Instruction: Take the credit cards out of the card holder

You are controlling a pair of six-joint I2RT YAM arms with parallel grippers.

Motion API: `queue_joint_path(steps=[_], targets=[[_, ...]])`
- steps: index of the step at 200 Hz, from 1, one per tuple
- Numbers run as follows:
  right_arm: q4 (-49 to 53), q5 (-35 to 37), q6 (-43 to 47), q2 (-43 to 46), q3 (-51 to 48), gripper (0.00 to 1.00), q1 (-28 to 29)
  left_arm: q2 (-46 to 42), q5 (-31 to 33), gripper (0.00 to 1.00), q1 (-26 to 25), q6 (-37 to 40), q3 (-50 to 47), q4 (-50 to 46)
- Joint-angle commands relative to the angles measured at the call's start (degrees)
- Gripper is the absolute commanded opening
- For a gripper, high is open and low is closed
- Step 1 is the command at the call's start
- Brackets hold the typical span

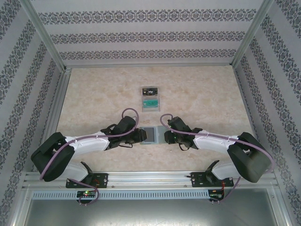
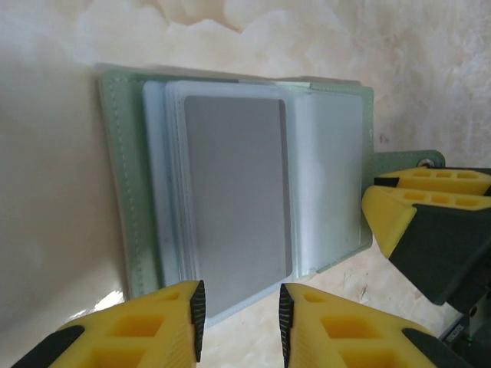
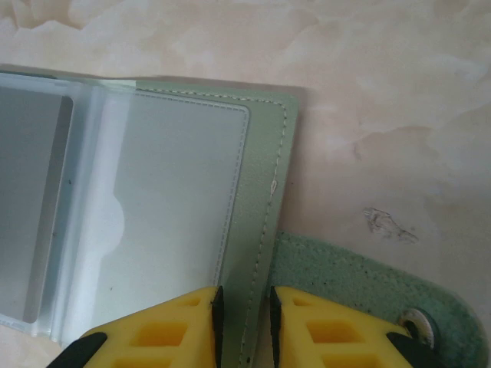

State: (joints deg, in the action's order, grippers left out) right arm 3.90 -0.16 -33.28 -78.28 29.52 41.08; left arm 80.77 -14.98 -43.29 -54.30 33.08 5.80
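Sage-green card holder [image 2: 116, 192] lies open and flat on the marbled beige table [image 1: 197, 94]. It sits at the middle of the top view, directly between the two grippers. Higher in that frame, well apart from it, a pale grey tray [image 1: 159, 98] holds a black card [image 1: 149, 90] and a teal card [image 1: 150, 102].

In the left wrist view, a plain grey card [image 2: 238, 199] sits inside a clear sleeve of the holder. Its long axis runs from the top of the frame to the bottom. Its lower short end points straight into the gap of the left gripper [image 2: 242, 308] at the bottom edge. The yellow fingers stand partly open, one at each side of that end. Nothing looks clamped between them. This arm is the nearer one to the card, so a pull along the card's length would probably fall to it.

The right gripper [image 3: 245, 308] shows at the bottom of the right wrist view. It sits over the holder's other flap, an empty clear pocket, just beside the felt closure tab [image 3: 353, 284]. Its fingers are drawn in to a narrow slit, and the stitched rim of the cover lies in that slit. Whether they pinch the rim, press on it or only hover cannot be told. A likely risk is the whole holder sliding with the card unless this side is pinned.
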Motion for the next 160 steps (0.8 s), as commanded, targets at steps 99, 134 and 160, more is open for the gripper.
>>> queue_joint_path(steps=[99, 134, 160], targets=[[-1.26, -1.15, -1.17, 0.28, 0.8, 0.23, 0.13, 5.75, 1.87, 0.33, -0.75, 0.25, 4.0, -1.23], [-1.26, -1.07, -1.17, 0.34, 0.8, 0.23, 0.08, 5.9, 3.05, 0.33, -0.75, 0.05, 3.94, -2.79], [-1.27, -1.11, -1.18, 0.23, 0.82, 0.23, 0.08, 4.67, 4.25, 0.33, -0.75, 0.51, 3.93, -4.29]])
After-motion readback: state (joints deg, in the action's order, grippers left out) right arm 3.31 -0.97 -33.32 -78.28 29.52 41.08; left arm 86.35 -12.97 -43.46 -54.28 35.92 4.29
